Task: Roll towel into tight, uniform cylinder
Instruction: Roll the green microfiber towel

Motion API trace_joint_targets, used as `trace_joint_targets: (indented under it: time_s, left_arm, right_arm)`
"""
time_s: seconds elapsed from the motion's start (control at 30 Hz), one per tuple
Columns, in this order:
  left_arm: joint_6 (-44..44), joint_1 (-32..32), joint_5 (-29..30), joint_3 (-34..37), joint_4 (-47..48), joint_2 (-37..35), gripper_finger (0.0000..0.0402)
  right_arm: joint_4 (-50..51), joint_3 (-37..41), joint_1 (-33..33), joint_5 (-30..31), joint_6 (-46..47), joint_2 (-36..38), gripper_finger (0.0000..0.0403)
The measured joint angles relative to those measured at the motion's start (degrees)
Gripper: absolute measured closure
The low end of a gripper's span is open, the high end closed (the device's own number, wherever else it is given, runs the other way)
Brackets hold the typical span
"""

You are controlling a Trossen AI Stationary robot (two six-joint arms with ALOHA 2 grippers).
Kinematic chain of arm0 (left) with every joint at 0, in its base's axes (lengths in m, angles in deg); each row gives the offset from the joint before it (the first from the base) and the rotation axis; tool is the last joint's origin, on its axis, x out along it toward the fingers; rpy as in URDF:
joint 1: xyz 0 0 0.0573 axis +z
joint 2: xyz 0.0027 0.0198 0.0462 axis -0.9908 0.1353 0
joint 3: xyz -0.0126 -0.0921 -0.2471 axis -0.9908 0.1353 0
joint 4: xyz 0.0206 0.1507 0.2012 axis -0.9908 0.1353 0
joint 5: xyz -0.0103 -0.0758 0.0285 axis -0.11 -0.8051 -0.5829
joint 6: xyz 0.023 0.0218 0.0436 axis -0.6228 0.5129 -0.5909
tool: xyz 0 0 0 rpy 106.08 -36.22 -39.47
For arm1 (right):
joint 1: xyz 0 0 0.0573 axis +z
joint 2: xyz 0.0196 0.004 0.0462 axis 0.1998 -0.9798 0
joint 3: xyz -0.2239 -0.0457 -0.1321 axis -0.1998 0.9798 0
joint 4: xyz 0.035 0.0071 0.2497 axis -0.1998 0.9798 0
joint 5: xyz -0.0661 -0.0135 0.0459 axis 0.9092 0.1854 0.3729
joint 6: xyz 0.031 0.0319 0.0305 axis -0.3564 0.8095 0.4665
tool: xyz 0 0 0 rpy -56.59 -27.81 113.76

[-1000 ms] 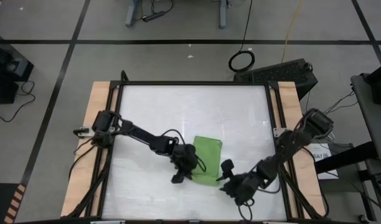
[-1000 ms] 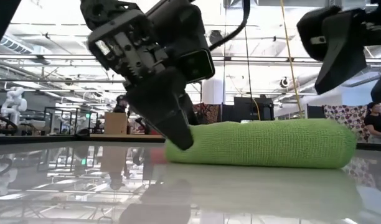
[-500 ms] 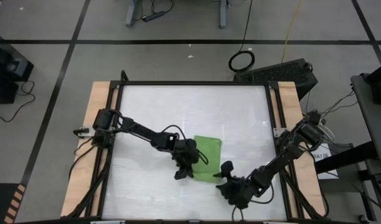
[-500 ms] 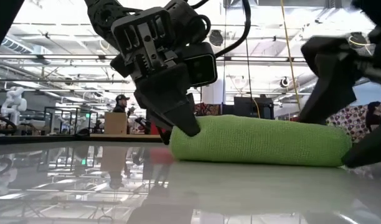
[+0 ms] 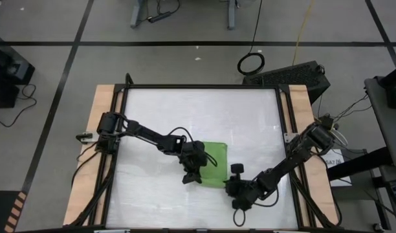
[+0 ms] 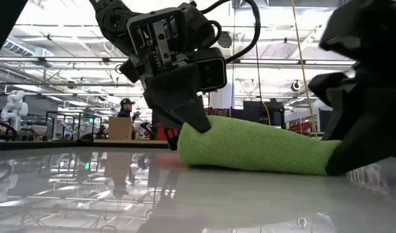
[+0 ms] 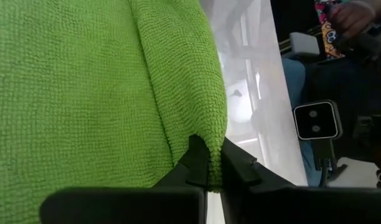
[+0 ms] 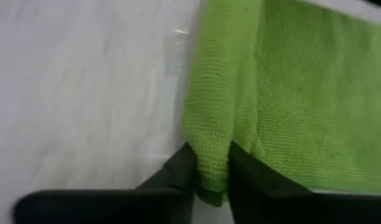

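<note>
Surface [image 5: 159, 110]: we are seeing a glossy white top with wooden side strips.
Towel [image 5: 213, 162]: lying partly rolled on it, near the front.

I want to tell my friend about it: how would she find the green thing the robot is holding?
Look at the white table from above and find where the two dark arms meet near its front edge. Between the left gripper and the right gripper lies the towel, each gripper pinching a fold at one end. It is the only bright lime-green, soft thing there; everything around it is black or white.
</note>
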Motion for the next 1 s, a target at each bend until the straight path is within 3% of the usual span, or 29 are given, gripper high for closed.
trace_joint_targets:
  time_s: [0.13,0.23,0.43,0.6,0.77,1.0]
  left_arm:
    - [-0.08,0.00,1.06,0.00,0.46,0.00,0.0381]
    - [-1.49,-0.29,1.29,0.00,0.55,0.00,0.0367]
    - [-3.78,-0.98,4.23,-0.02,0.36,-0.15,0.0278]
    - [-8.34,-2.63,10.76,-0.02,1.53,-1.84,0.0216]
    - [-17.68,-6.58,22.93,-0.04,4.48,-5.55,0.0206]
    - [-40.04,-18.18,50.31,-0.09,4.84,-6.33,0.0206]
  right_arm:
    - [-0.08,0.02,-2.04,-6.29,2.99,0.63,0.0390]
    - [-0.09,0.03,-3.41,-11.35,5.57,1.98,0.0388]
    - [0.48,0.22,-5.95,-22.29,8.54,4.88,0.0386]
    - [0.67,0.24,-6.95,-25.11,8.70,5.19,0.0390]
    - [0.77,0.24,-6.95,-26.06,8.69,5.21,0.0390]
    - [0.50,0.24,-7.38,-27.54,8.69,5.24,0.0390]
